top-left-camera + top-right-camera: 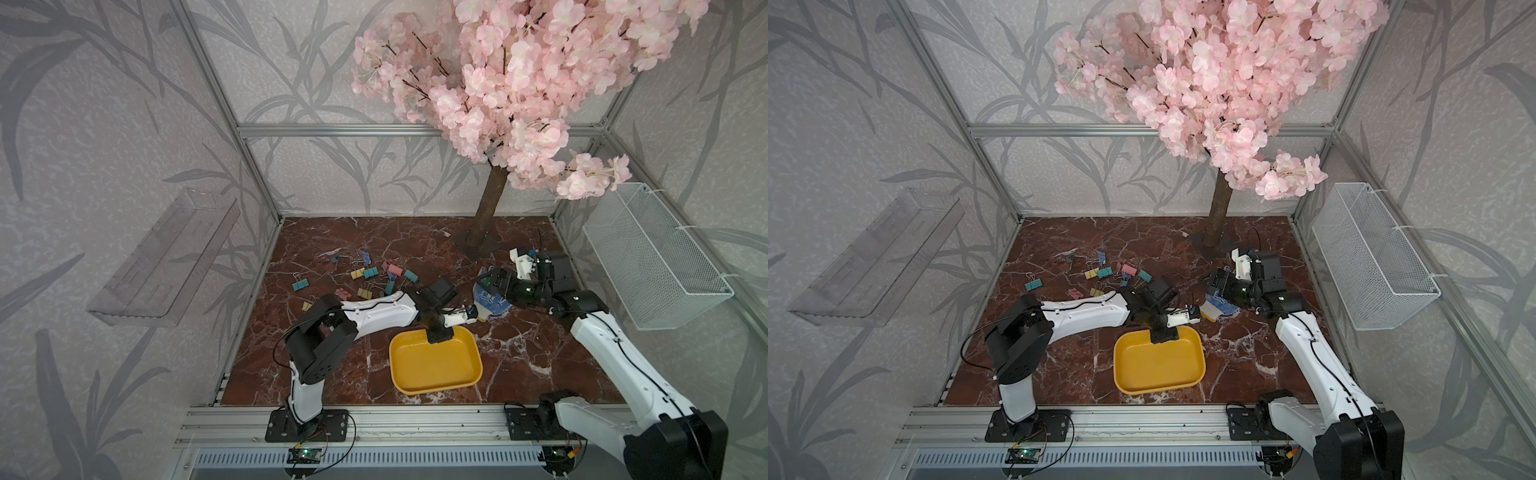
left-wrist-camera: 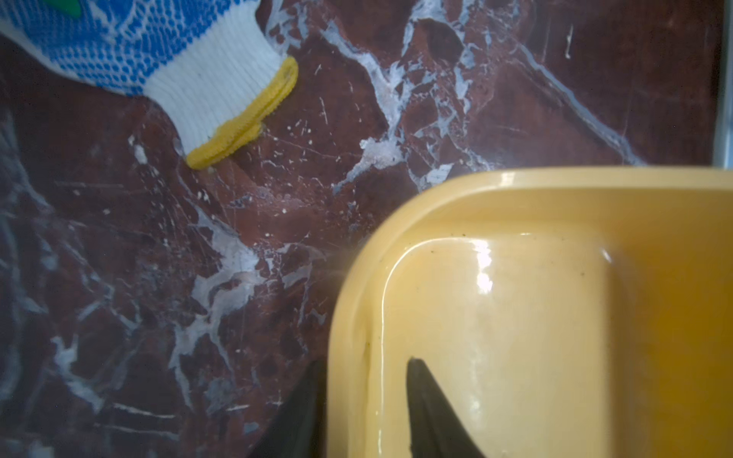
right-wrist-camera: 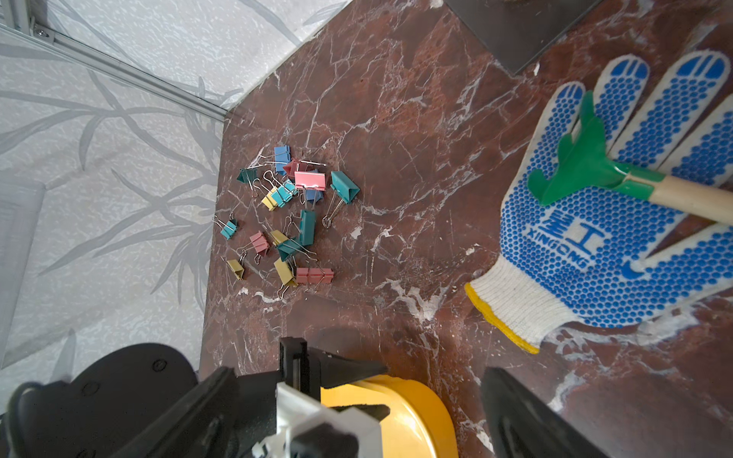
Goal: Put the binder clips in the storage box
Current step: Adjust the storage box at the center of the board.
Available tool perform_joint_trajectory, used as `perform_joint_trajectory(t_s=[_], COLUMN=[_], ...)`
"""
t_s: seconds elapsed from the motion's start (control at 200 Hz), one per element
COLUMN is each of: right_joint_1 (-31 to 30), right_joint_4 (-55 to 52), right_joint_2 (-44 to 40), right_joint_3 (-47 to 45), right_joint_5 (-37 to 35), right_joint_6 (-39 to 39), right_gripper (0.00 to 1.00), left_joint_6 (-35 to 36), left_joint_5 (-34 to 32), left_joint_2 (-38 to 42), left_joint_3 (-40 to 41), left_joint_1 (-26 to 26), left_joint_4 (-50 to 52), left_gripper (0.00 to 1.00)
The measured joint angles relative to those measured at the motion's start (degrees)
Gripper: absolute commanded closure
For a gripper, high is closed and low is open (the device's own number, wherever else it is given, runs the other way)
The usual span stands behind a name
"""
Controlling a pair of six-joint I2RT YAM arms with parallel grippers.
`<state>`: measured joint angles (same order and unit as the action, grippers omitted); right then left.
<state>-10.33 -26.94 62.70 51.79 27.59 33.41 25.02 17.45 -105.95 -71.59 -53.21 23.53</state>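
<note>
"XINGONG" is printed in blue on the knitted blue-dotted white glove (image 3: 603, 269). Coloured wire-handled binder clips (image 3: 293, 214) lie scattered near the veined red marble surface's (image 3: 396, 119) left edge, apart from the glossy yellow plastic tray (image 1: 432, 361). The left tool (image 1: 439, 333) is spread astride the tray's rim; the right tool (image 1: 495, 284) is spread, empty.

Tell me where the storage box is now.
In both top views the storage box lies at the near middle of the marble table, its far rim between the fingers of the left tool, the glove just beyond.
</note>
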Motion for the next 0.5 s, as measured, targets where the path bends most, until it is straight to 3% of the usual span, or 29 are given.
perform_joint_trajectory(t_s=[0.16,0.235,0.26,0.325,0.4,0.5], right_joint_1=[-3.23,-6.05,-7.13,-10.43,-15.15,-21.99], right_joint_4=[-1.29,-1.68,-1.75,-1.86,-1.81,-1.9], right_joint_2=[2.34,3.74,4.26,6.08,9.4,15.56], right_joint_3=[3.61,5.09,5.46,6.51,8.07,10.88], right_joint_5=[-2.6,-4.28,-4.96,-6.75,-9.53,-13.92], right_joint_6=[-0.28,-0.61,-0.68,-0.98,-0.85,0.09], right_gripper=[0.01,0.01,0.01,0.01,0.01,0.01], left_joint_6=[-3.63,-8.09,-10.03,-16.35,-24.9,-33.55], left_joint_5=[-2.05,-3.67,-3.96,-4.09,-5.38,-11.69], left_joint_2=[8.5,16.98,20.15,28.85,37.38,42.75], left_joint_3=[2.4,6.16,7.67,11.67,15.63,18.78], left_joint_1=[0.26,1.36,2.21,6.88,16.02,26.12], left_joint_4=[-5.97,-11.23,-13.18,-18.67,-24.17,-26.14], left_gripper=[0.21,0.02,0.0,0.0,0.0,0.0])
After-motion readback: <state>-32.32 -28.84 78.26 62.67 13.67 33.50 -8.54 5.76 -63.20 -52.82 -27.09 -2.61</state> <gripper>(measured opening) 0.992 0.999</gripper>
